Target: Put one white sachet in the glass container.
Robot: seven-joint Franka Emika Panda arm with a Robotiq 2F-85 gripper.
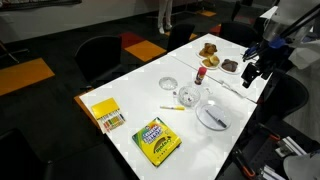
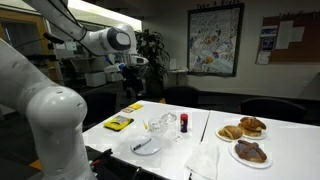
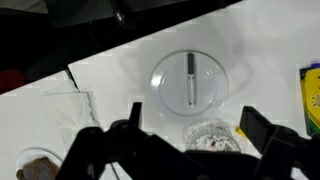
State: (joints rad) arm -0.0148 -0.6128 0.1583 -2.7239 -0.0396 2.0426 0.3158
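Observation:
A clear glass container (image 3: 210, 137) stands mid-table, just beyond my fingers in the wrist view. It holds crinkled whitish things that I cannot make out as sachets. It shows in both exterior views (image 1: 190, 97) (image 2: 165, 124). My gripper (image 3: 198, 125) is open and empty, with one dark finger on each side of the container in the picture. In both exterior views it hangs well above the table and apart from everything (image 1: 252, 70) (image 2: 133, 88). No separate white sachet is plain to see on the table.
A round clear plate (image 3: 190, 78) (image 1: 212, 118) (image 2: 146, 146) holding a thin stick lies past the container. A red-capped bottle (image 1: 200, 74), two plates of pastries (image 2: 243, 128) (image 2: 250, 151), a napkin (image 3: 60, 105), a crayon box (image 1: 157, 140) and a yellow box (image 1: 106, 115) share the table.

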